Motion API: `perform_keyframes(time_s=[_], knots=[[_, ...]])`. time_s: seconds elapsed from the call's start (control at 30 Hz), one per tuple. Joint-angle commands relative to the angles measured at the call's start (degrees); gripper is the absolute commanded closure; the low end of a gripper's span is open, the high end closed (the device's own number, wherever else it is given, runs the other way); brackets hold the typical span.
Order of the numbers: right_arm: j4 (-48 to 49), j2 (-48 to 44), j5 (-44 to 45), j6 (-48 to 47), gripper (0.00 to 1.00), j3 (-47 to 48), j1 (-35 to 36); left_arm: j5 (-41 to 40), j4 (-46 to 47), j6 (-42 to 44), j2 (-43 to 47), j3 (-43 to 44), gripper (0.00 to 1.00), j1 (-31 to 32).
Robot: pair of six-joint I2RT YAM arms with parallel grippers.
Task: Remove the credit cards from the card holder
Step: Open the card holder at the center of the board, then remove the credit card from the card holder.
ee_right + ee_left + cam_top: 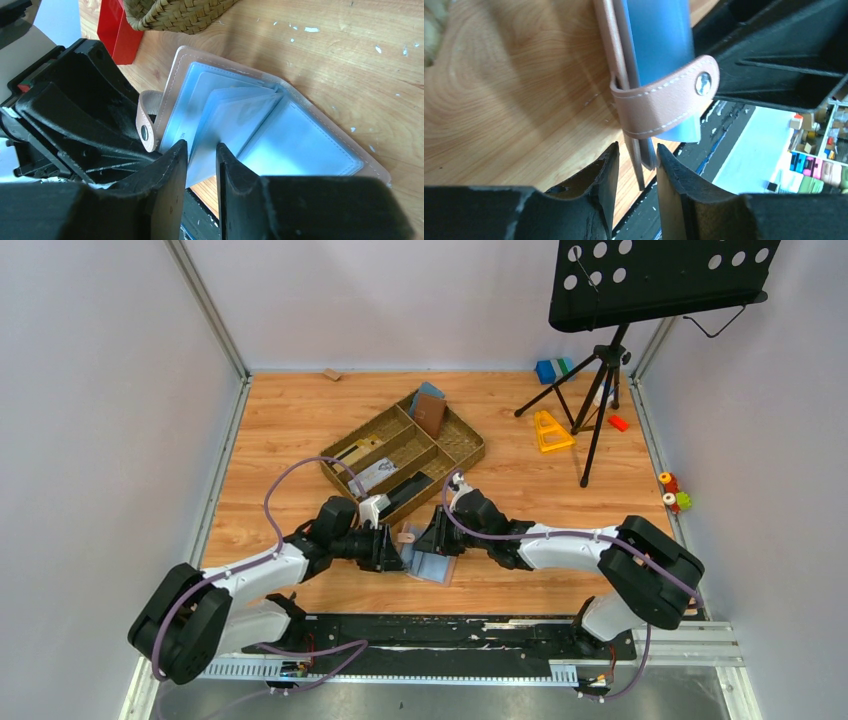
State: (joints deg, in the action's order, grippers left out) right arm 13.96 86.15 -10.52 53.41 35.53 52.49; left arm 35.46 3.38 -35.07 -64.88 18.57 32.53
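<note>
Pale grey walls (100,390), wooden tabletop (290,420)

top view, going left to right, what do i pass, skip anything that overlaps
left arm → card holder → yellow triangle → orange block → small toys by the right wall

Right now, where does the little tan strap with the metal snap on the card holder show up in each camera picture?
Top external: the closing tab is a small tan speck near centre, at the card holder's left edge.
Left wrist: centre, curling across the holder's edge.
Right wrist: left of centre, at the holder's left edge.
Shared landmark: the blue-grey inside.
</note>
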Motion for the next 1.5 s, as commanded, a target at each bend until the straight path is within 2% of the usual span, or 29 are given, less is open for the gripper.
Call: perform_keyframes(time_s=[0.0,0.17,0.23,0.37,0.47,0.63,0.83,0.97,1.0,1.1,1.17,1.23,1.4,1.47], knots=[[-0.96,-2.16,1.61,-1.01,0.72,-0.29,0.33,-3.32,-1.77,1.57,-1.43,2.34,0.60,-0.05],[-3.15,-5.59,3.62,-1.28,0.71,-2.61,0.33,-1.40,-0.50,1.10,-0.74,2.26,0.60,-0.02],[-4.77,-7.94,4.81,-1.60,0.67,-3.27,0.33,-0.91,-0.44,1.04,0.42,2.27,0.60,-0.04],[-8.63,-12.18,7.91,-2.86,0.52,-3.80,0.33,-0.31,-1.25,1.07,2.61,2.51,0.59,-0.02],[-10.69,-14.55,9.09,-3.55,0.50,-3.27,0.33,-0.08,-1.94,1.21,3.53,2.80,0.60,-0.03],[-10.62,-14.79,7.71,-4.36,0.51,-2.03,0.33,-0.23,-1.73,1.21,3.39,2.79,0.62,-0.01],[-7.55,-10.25,4.93,-4.18,0.66,-1.61,0.41,-1.30,-1.27,1.11,1.08,3.47,0.59,-0.02],[-4.78,-5.13,2.62,-3.74,0.68,-0.50,0.42,0.42,0.69,0.15,1.29,3.20,0.58,-0.02],[-4.32,-4.02,2.05,-3.77,0.67,-0.06,0.42,1.11,1.32,-0.05,1.72,3.08,0.55,-0.02],[-3.94,-1.99,1.50,-3.76,0.64,0.93,0.42,3.03,2.16,-0.37,3.67,2.58,0.37,-0.03],[-3.96,-1.98,1.92,-3.61,0.64,0.62,0.42,2.52,0.86,0.26,5.03,2.49,0.35,-0.05],[-3.94,-2.70,2.69,-3.30,0.64,-0.15,0.42,2.24,0.19,0.59,5.88,2.48,0.38,-0.06],[-4.66,-4.37,4.18,-3.40,0.64,-1.16,0.42,2.37,1.08,0.22,5.19,2.37,0.53,-0.02],[-4.73,-4.09,4.07,-3.48,0.65,-1.14,0.42,2.39,1.25,0.26,4.47,2.48,0.55,-0.02]])
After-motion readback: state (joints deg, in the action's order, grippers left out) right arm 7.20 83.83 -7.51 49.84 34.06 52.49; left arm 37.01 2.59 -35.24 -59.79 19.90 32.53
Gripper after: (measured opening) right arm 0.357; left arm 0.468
